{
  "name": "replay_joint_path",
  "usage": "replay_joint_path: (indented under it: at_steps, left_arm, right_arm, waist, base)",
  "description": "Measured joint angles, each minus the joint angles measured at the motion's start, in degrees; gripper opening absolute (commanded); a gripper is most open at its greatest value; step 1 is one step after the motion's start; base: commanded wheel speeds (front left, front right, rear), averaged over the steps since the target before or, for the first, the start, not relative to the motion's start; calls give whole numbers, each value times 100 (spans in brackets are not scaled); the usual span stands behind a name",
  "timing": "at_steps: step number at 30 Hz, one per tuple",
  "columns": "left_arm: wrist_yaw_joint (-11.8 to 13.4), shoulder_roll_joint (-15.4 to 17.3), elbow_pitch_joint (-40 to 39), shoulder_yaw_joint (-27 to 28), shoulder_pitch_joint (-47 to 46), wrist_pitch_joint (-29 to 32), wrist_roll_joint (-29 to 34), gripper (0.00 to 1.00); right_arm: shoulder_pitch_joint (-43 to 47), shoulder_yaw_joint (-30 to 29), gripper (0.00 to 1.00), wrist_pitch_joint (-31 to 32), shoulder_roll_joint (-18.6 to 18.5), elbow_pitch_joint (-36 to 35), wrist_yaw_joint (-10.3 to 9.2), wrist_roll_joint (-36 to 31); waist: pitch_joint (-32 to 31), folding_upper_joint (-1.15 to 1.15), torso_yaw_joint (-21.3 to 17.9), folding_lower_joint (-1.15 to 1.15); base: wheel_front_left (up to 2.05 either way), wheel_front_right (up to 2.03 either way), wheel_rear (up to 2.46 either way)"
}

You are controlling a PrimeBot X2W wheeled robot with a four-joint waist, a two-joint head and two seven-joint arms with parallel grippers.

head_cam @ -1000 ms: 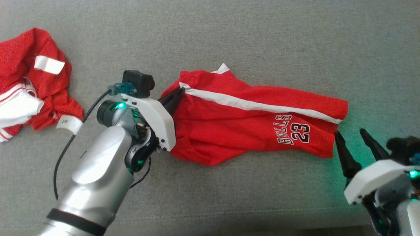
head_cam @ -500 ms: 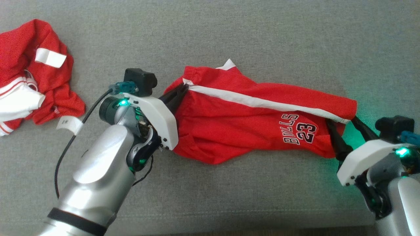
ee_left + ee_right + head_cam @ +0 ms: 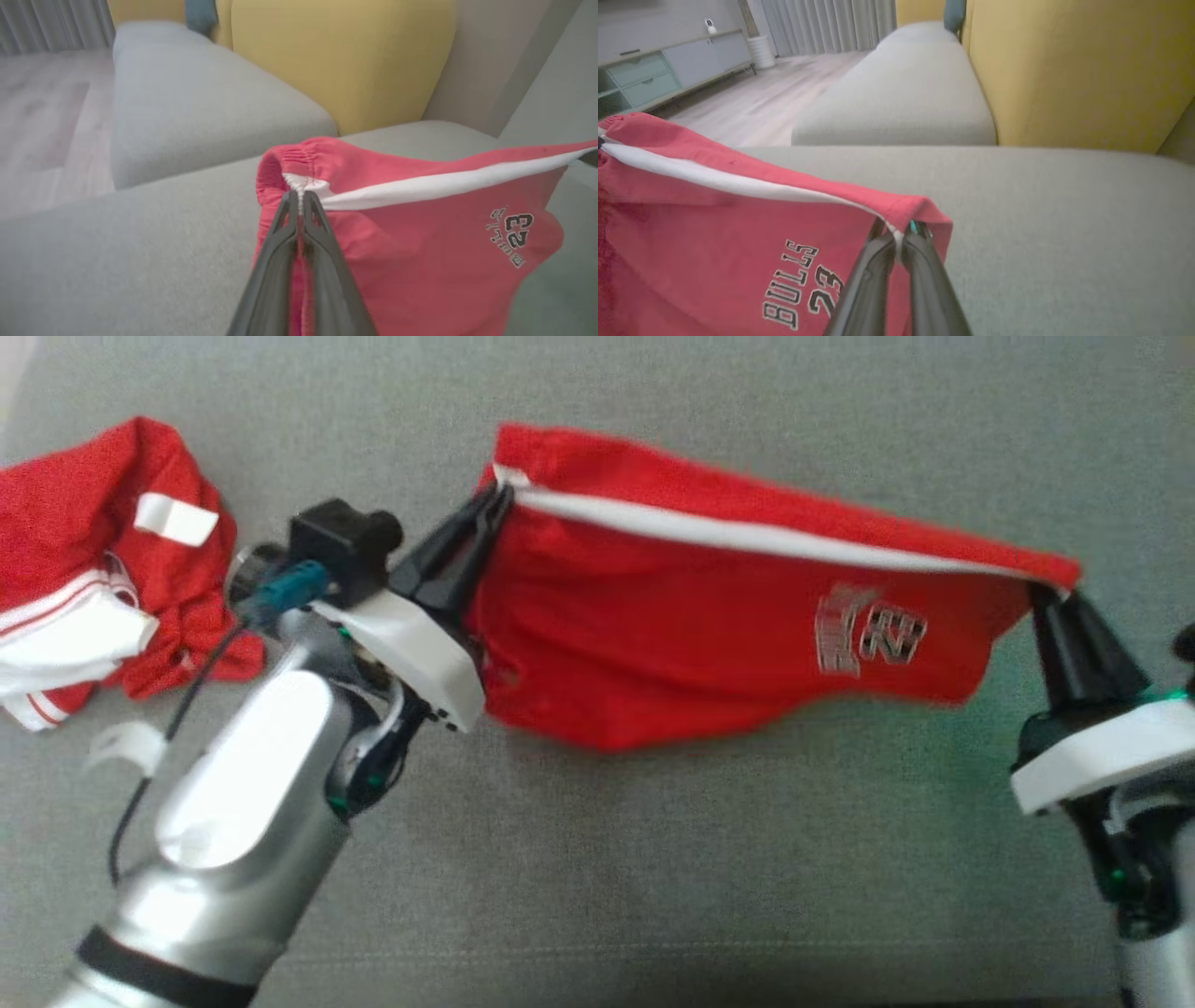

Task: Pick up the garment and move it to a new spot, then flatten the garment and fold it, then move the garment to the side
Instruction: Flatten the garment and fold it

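A pair of red shorts hangs stretched between 2 robot arms above a grey sofa seat. The left tool is pinched shut on the elastic waistband, where a white side stripe begins. The right tool is pinched shut on the leg hem at the stripe's far end. The top edge runs taut from tool to tool. Below it the cloth sags in a soft belly, low over the cushion; whether it touches I cannot tell. A black and white "BULLS 23" print sits near the right-hand end. A crumpled red and white garment lies well apart at the seat's left end, and a yellow back cushion stands behind.

This looks like step 1, the lift and carry to a new spot. The next move calls for both arms to travel together at matched spacing, then lower the shorts onto open seat away from the heap, without bunching.
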Motion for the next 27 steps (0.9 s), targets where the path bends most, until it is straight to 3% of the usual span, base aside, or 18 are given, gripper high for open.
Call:
replay_joint_path:
  at_steps: [5, 14, 22, 27]
  left_arm:
    - [191, 344, -942, 164, 1, -54, 183, 0]
    - [387, 775, -2259, 416, -216, 547, 221, 0]
    - [401, 820, -2396, 500, -302, 783, 33, 0]
    - [232, 649, -1792, 511, -551, 672, -177, 0]
  right_arm:
    - [-101, -79, 0, 234, -205, -818, 0, -48]
    - [-1098, -315, 0, 782, -565, -1650, 0, 59]
    - [-1338, -304, 0, 980, -625, -1628, 0, 256]
    - [-1746, -77, 0, 1012, -619, -1161, 1, 388]
  waist:
    - [-329, 0, 8, 0]
    - [-839, 0, 127, 0]
    - [-839, 0, 187, 0]
    - [-646, 0, 166, 0]
  base:
    - [0, 0, 0]
    - [0, 0, 0]
    - [0, 0, 0]
    - [0, 0, 0]
